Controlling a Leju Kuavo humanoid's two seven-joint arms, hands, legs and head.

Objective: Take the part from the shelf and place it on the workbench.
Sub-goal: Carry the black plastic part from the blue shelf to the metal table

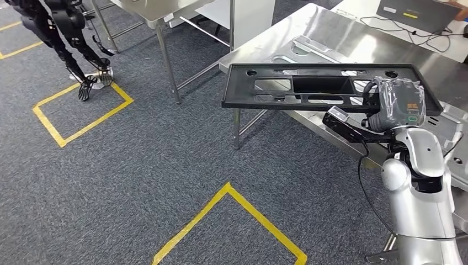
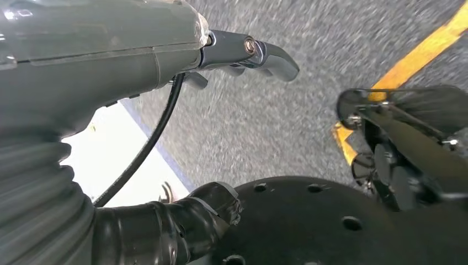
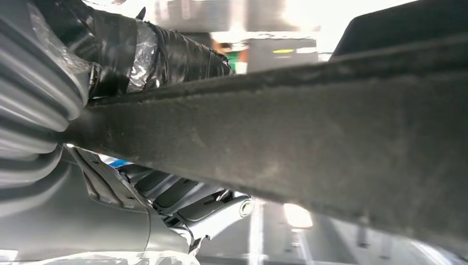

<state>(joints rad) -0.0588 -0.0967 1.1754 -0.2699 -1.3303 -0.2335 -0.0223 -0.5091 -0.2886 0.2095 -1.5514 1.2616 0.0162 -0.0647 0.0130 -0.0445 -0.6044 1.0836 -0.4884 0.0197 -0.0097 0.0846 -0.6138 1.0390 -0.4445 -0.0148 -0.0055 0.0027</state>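
Gripping the black panel (image 1: 325, 86) at its near long edge, the right hand (image 1: 395, 105) is seen wrapped in clear film, fingers (image 3: 165, 55) closed over the rim. The panel is held flat in the air above the edge of the steel tabletop (image 1: 331, 33). It is judged light but long, stiff moulded plastic with a matt, grainy face and cut-out windows, so it may sag or swing from one end. The left hand (image 2: 165, 66) hangs over grey carpet (image 1: 138, 165); it is open.
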